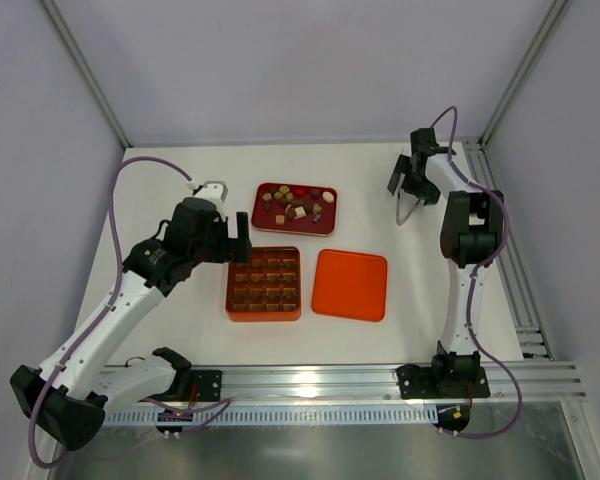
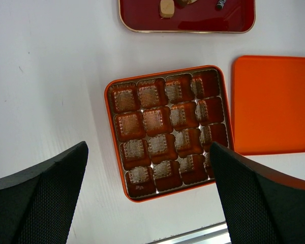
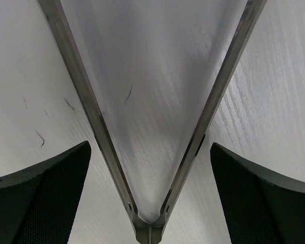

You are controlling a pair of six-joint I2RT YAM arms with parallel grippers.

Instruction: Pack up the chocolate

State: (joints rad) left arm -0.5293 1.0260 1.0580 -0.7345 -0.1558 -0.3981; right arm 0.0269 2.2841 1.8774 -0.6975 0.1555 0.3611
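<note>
Packing has not begun, by the look of it. The chocolate (image 1: 295, 205), a loose heap of brown, tan and cream pieces, lies in the dark red tray (image 1: 263, 192) toward the middle of the worktop's (image 1: 180, 180) far edge. Just nearer than the tray sits the orange box (image 2: 115, 89). Every cell that shows in the left wrist view holds only its ribbed brown liner. Its lid (image 1: 350, 285) lies flat beside it, toward the right edge.

The left gripper (image 1: 235, 240) hangs over the box's left side with its jaws spread wide and nothing between them. The right gripper (image 1: 408, 180) is near the far right corner, also spread wide and empty. It is poised directly above a pair of metal tongs (image 3: 90, 101) lying on the worktop, their V running up between its fingers (image 3: 46, 198).

The step in hand looks like fetching the tool. The next move would call for the right gripper to lower squarely over the tongs and close on both legs, near the hinge or midway, firmly enough to lift them. It must not flatten the springy arms shut. The pieces are tiny, so a crooked hold on the tongs would make every later pick harder.
</note>
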